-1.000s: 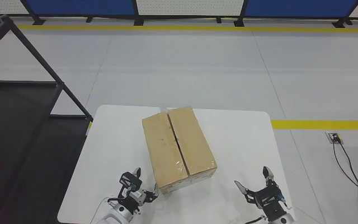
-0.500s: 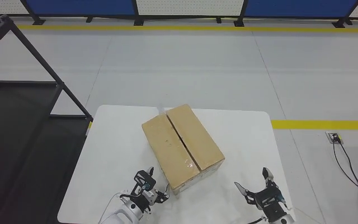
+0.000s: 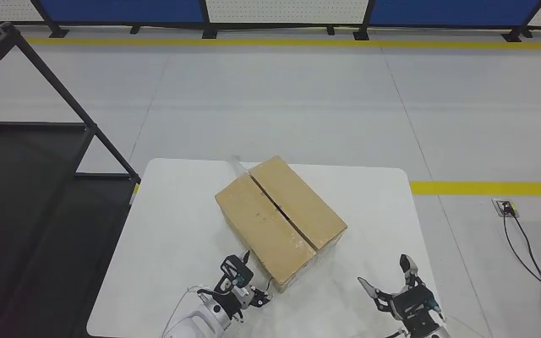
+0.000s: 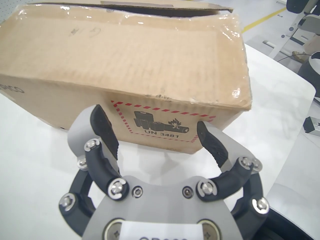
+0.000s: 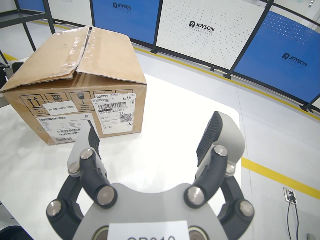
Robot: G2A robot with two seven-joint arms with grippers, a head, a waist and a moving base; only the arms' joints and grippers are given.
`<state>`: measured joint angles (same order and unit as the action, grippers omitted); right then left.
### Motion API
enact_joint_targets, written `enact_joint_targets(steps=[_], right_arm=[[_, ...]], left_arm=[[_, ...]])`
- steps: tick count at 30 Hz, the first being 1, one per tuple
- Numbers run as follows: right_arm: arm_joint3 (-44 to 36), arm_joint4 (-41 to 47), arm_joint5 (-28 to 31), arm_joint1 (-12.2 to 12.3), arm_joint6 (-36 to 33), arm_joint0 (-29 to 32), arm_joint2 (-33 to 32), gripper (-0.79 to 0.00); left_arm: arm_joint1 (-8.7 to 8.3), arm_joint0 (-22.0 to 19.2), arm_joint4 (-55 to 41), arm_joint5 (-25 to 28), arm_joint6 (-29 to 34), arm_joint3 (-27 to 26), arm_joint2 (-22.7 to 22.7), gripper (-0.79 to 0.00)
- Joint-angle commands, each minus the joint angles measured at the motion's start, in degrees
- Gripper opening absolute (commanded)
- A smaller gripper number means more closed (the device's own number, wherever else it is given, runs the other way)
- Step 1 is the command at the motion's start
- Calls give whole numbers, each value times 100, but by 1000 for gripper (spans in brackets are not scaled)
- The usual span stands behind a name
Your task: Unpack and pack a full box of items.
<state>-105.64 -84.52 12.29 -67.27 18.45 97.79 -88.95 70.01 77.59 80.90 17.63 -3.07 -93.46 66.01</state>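
Box (image 3: pixel 281 222): centre of top view, on worktop (image 3: pixel 173 228), skewed, flaps down, seam slightly gaping.
Left hand (image 4: pixel 150 118): spread, just beside box's long left side; probably placed to push or turn box.
Right hand (image 5: pixel 153 119): spread, lower right, well apart; likely free for flaps.

Left pincer (image 4: pixel 149 116) — grey shells (image 4: pixel 78 131), black ribbed pads (image 4: pixel 105 132), silver screws (image 4: pixel 117 188).

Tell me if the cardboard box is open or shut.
Shut, but unsealed: both top flaps of the box lie down, with a dark gap along the seam and one flap edge slightly lifted.
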Motion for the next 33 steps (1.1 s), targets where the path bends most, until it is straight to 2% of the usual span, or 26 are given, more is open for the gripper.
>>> enact_joint_targets(steps=[1, 10, 13, 16, 25, 33], right_arm=[[-13, -14, 21, 1, 21, 8, -4, 0], [-212, -591, -182, -22, 141, 106, 363, 0], [-314, -801, -297, -29, 259, 176, 467, 0], [-314, -801, -297, -29, 259, 176, 467, 0], [-392, -832, -296, -36, 306, 192, 560, 0], [-294, -1572, -646, -128, 40, -38, 1528, 0]], left_arm=[[-8, 29, -85, -85, -75, -14, 115, 0], [-129, 567, -792, -294, -483, -217, 1259, 0], [-172, 736, -1111, -222, -481, -295, 1677, 0], [-220, 927, -1031, -162, -310, -426, 1976, 0], [-207, 895, -1080, -226, -242, -356, 1910, 0], [-106, 368, -1735, -874, -245, 48, 1780, 0]])
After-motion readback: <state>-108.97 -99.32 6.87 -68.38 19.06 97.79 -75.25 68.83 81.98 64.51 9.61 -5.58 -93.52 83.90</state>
